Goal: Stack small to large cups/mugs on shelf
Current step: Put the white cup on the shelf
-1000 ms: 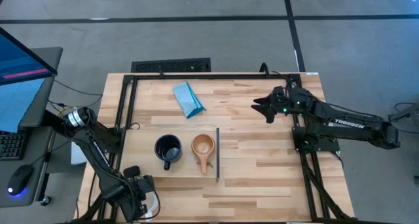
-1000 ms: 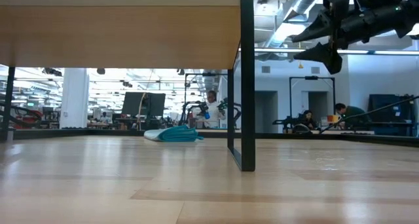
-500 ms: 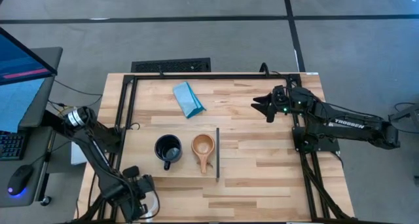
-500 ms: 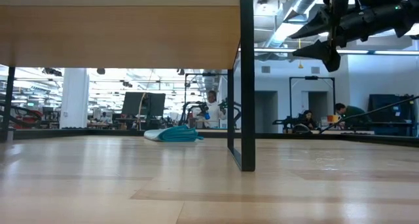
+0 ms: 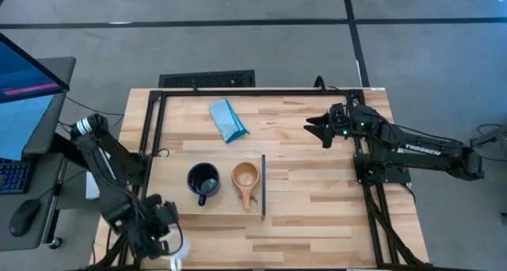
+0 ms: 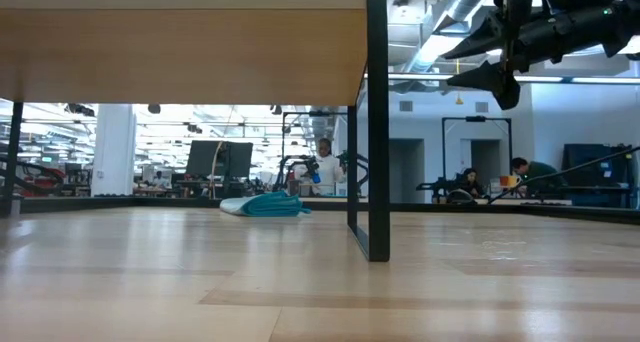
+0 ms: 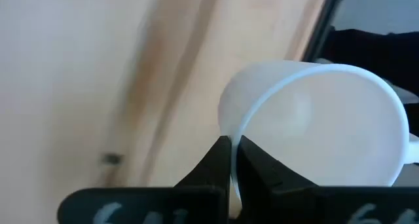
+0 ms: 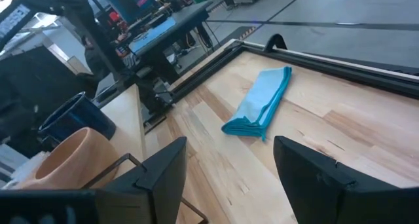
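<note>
Shelf (image 5: 226, 193): pale board raised over the tabletop (image 5: 317, 200), dark strip along its right edge.

Black mug (image 5: 203, 180): upright on the shelf's left part, mouth up, inside dark, contents cannot be told.

Wooden cup (image 5: 245, 176): upright on the shelf just right of the black mug, apart from it, stub handle toward the near edge, bowl empty.

White mug (image 7: 314, 126): at the table's near-left corner, empty, its rim pinched between the fingers of the left gripper (image 7: 232, 160).

Right gripper (image 5: 311, 129): held above the table's far right part, jaws spread, holding nothing.

Blue cloth (image 5: 228, 120): folded, on the tabletop beyond the shelf.
</note>
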Motion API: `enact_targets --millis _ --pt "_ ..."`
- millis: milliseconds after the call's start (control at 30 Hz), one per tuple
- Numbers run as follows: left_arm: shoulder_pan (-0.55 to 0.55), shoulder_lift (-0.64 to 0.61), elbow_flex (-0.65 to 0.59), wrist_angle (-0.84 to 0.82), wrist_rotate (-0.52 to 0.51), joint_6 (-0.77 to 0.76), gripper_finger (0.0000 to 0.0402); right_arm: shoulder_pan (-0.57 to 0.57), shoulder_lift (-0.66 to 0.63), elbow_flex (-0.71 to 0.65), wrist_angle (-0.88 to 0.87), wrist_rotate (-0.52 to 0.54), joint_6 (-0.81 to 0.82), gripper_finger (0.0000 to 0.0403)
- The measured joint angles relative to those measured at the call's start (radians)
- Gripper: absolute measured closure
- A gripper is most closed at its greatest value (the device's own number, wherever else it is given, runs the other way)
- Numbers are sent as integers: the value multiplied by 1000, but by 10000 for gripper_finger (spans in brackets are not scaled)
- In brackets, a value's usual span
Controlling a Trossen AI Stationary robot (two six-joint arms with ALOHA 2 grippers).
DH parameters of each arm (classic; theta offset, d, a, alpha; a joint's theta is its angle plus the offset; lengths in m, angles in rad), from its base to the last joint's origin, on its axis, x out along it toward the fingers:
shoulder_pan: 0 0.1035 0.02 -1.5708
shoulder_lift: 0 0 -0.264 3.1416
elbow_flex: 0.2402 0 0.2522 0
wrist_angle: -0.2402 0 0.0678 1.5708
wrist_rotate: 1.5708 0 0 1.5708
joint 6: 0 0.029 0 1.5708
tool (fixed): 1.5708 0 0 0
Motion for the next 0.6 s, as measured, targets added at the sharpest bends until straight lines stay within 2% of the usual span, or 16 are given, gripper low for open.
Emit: enact_targets --millis 200,433,600 --pt "9 -111 0 -125 -3 -11 401 0 0 0 0 0 1 154" --pt "19 -228 0 -153 -76 15 401 0 0 0 0 0 1 154" --pt "44 -308 0 -217 -86 3 401 0 0 0 0 0 1 154"
